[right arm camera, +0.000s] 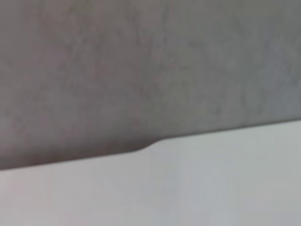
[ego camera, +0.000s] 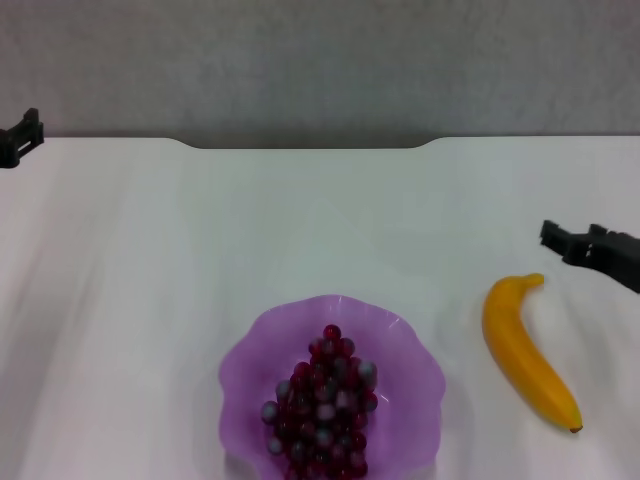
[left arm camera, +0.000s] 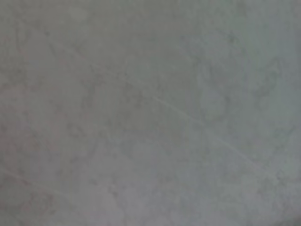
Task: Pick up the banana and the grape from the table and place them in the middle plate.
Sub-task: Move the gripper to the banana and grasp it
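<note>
Head view: the grape lies inside the middle plate; the banana rests on the table, right of the plate. The right gripper hovers just beyond the banana, the left gripper far left; their grip state is unreadable. Wrist views: the left shows only a grey surface, the right the table's notched far edge.

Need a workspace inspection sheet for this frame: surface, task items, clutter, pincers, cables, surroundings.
Surface: white table, notched far edge, no spills seen.
Grapes: already lying in the purple plate, near the table's front edge.
Banana: on the table to the right of the plate, apart from it, dark tip toward the front.
Clutter: nothing seen.
Left pincer: at the far left edge, away from the items.
Right pincer: at the right edge, just beyond the banana's far end, not touching it.
Cables: nothing seen.
Surroundings: plain grey wall behind the table.
</note>
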